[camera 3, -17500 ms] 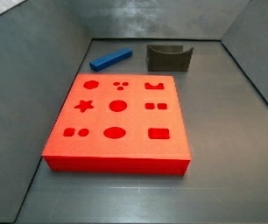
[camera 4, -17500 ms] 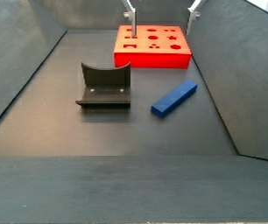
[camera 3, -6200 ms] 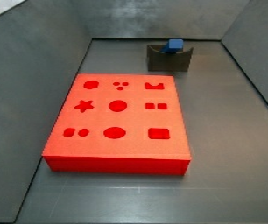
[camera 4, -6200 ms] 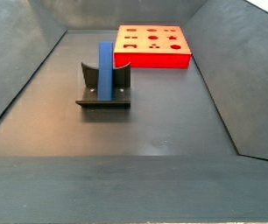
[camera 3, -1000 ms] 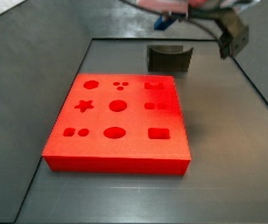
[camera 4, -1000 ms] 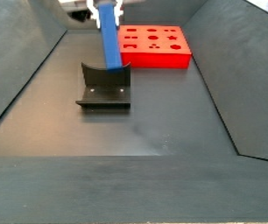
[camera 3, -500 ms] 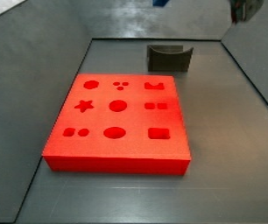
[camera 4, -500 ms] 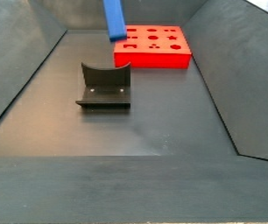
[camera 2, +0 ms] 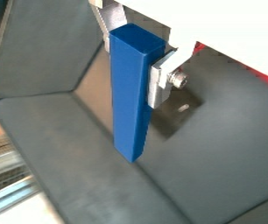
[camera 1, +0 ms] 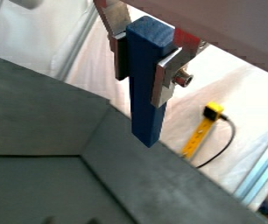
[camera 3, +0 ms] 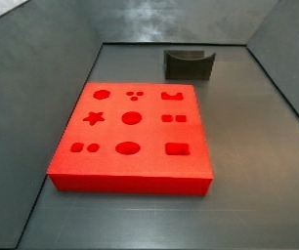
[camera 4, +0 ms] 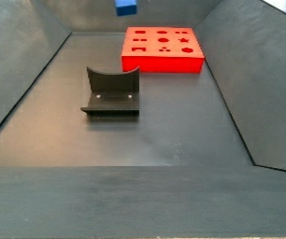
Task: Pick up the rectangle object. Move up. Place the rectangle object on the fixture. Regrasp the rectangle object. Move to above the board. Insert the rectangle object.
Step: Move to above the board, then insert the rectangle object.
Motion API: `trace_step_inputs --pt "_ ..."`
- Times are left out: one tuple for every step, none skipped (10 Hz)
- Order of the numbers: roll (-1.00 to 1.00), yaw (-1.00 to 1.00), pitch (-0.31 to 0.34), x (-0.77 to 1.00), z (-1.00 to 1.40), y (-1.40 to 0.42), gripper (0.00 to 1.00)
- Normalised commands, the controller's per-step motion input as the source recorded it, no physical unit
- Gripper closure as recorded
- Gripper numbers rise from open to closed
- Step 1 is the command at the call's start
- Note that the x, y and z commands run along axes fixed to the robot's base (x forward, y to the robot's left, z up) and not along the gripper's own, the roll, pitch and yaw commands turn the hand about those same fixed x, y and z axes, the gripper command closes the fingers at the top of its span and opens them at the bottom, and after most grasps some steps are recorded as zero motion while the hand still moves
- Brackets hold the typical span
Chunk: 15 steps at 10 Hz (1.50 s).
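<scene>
Grey bin floor carries the board; high above it, the gripper clamps the rectangle object.

The gripper is up high, with its two silver fingers squeezing the blue bar on both sides. In a side view only the low tip of the bar peeks in at the top edge, far above the floor. Nothing is under it there.

The red board lies flat with its top all open. No thing stands over its holes. The dark fixture sits on the floor, apart from the board, with bare floor between them. Its notch is free. Tall grey walls close in the sides, so the way in is from above.
</scene>
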Motion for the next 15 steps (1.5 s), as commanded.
trace_step_inputs --pt "-1.0 -0.09 -0.136 -0.62 0.38 -1.0 1.0" --pt "-1.0 -0.09 -0.142 -0.65 0.4 -1.0 1.0" --pt "-1.0 -0.1 -0.147 -0.68 0.37 -1.0 1.0" --pt "-1.0 -0.11 -0.146 -0.68 0.39 -1.0 1.0" --pt "-1.0 -0.12 -0.146 -0.71 0.4 -1.0 1.0" --pt "-1.0 -0.13 -0.135 -0.6 0.31 -0.79 1.0" --pt "-1.0 -0.14 -0.134 -0.42 0.2 -0.49 1.0" --pt "-1.0 -0.14 -0.127 -0.26 0.1 -0.25 1.0" --pt "-1.0 -0.14 -0.116 -0.13 0.02 -0.06 1.0" --pt "-1.0 -0.14 -0.113 -0.09 0.02 -0.04 1.0" --pt "-0.88 -0.12 -0.099 -0.08 0.02 -0.01 1.0" --pt "-0.67 -0.09 -0.086 -0.06 0.0 0.0 1.0" --pt "-0.4 -0.04 -0.057 -0.05 0.0 0.02 1.0" --pt "-0.26 -0.03 -0.043 -0.04 0.0 0.01 1.0" --pt "0.0 0.0 -0.014 0.01 -0.08 -0.06 1.0"
